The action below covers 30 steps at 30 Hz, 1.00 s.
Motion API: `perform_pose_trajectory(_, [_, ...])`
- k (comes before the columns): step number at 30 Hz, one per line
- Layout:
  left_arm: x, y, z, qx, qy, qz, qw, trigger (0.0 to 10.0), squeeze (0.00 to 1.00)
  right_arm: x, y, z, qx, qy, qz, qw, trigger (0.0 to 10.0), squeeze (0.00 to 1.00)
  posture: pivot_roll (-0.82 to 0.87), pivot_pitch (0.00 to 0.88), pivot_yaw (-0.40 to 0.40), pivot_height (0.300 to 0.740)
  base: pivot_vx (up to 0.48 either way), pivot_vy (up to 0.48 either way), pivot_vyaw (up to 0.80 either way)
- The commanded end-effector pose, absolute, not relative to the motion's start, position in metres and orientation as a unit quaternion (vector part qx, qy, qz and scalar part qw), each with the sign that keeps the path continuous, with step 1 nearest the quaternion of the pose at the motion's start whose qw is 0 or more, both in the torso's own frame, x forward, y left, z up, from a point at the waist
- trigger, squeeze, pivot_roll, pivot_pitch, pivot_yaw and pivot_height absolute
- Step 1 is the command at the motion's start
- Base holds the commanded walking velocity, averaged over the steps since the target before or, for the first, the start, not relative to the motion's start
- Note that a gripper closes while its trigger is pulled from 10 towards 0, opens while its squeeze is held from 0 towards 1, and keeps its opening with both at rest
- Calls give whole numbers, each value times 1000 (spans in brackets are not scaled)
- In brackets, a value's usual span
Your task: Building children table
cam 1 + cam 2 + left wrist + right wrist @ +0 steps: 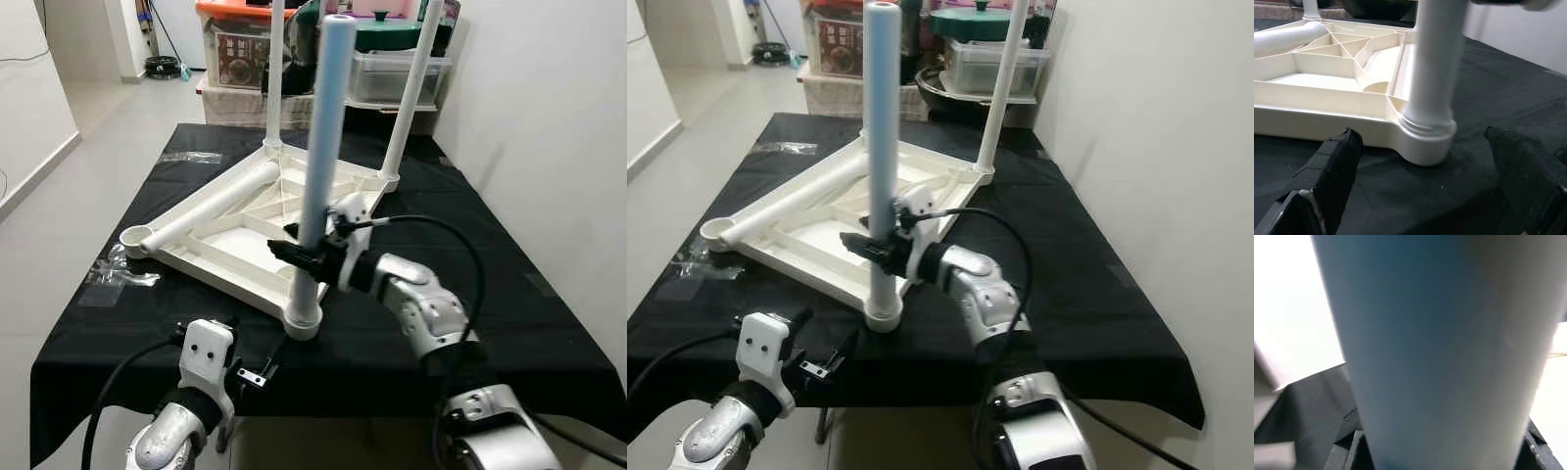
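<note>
A white child's table top (235,230) lies upside down on a black-covered table (509,294). Two white legs (414,88) stand in its far corners. Another leg (211,208) lies across the underside, one end by the left corner. A pale leg (328,127) stands upright in the near corner socket (304,318). My right gripper (304,257) is shut on this leg a little above the socket. My left gripper (1421,134) is low at the table's front edge, open, with its fingers (1334,166) spread on either side of the socket (1425,142) and not touching it.
Clear plastic wrapping (122,274) lies near the table's left edge. Stacked storage boxes (245,49) and a lidded tub (397,73) stand behind the table. A white wall (549,117) runs along the right side. Open floor (59,196) lies to the left.
</note>
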State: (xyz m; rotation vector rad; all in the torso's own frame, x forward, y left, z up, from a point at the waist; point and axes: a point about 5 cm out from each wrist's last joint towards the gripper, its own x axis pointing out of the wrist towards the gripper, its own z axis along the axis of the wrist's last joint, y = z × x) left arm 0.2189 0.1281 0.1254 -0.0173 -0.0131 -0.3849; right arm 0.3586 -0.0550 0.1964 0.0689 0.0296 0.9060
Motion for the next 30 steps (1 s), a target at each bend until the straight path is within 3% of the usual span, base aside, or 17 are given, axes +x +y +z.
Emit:
perform_pose_trajectory(1, [216,129,124,-13,-3,-186,982,10000,0,378,-84,168,26,101,233,967,0,0,93,0,-117,740,0,0,0])
perform_pose_trajectory(2, [216,129,124,-13,-3,-186,982,10000,0,378,-84,168,26,101,233,967,0,0,93,0,-117,740,0,0,0])
perform_pose_trajectory(4, [215,128,123,-14,-1,-189,982,10000,0,381,-121,151,30,140,32,989,0,0,85,0,-114,740,0,0,0])
perform_pose_trajectory(6, [215,127,123,-16,0,-191,981,10000,0,375,-139,144,35,149,-51,987,0,0,77,0,-109,740,0,0,0])
perform_pose_trajectory(9, [214,125,122,-19,3,-198,980,10000,0,360,-149,139,35,148,-90,984,510,0,60,0,-100,740,0,0,0])
perform_pose_trajectory(10, [213,125,122,-19,4,-200,980,10000,0,353,-137,144,43,140,-35,989,10000,0,60,0,-94,740,0,0,0])
perform_pose_trajectory(12, [213,125,122,-19,5,-201,979,10000,0,348,-128,148,49,132,8,990,10000,0,59,0,-93,740,0,0,0])
perform_pose_trajectory(13, [212,127,122,-18,6,-200,980,10000,0,343,-117,179,81,39,103,991,10000,259,59,0,-90,740,0,0,0])
perform_pose_trajectory(15, [212,128,122,-18,6,-200,980,10000,0,342,-115,186,85,14,118,989,10000,259,59,0,-90,740,0,0,0])
perform_pose_trajectory(16, [213,128,122,-18,6,-200,980,10000,0,344,-108,195,89,4,174,981,10000,1000,60,0,-92,740,0,0,0])
perform_pose_trajectory(18, [213,128,122,-18,6,-201,979,10000,0,346,-100,199,87,8,229,970,10000,1000,60,0,-92,740,0,0,0])
perform_pose_trajectory(19, [214,127,123,-18,6,-201,980,10000,0,348,-91,211,74,-9,296,952,10000,745,64,0,-99,740,0,0,0])
perform_pose_trajectory(20, [215,126,123,-18,4,-200,980,10000,0,336,-80,228,56,-44,424,903,10000,0,68,0,-105,740,0,0,0])
perform_pose_trajectory(23, [217,125,123,-20,2,-198,980,10000,0,310,-70,244,31,-78,562,823,10000,0,68,0,-105,740,0,0,0])
perform_pose_trajectory(26, [217,125,123,-17,1,-195,981,10000,0,304,-64,236,1,-74,598,798,10000,0,90,0,-120,740,0,0,0])
perform_pose_trajectory(28, [216,127,124,-14,-2,-191,982,10000,0,289,-52,210,-58,-47,671,738,10000,0,105,0,-130,740,0,0,0])
perform_pose_trajectory(30, [216,127,124,-14,-2,-191,981,10000,0,287,-51,206,-61,-42,680,730,9412,0,105,0,-130,740,0,0,0])
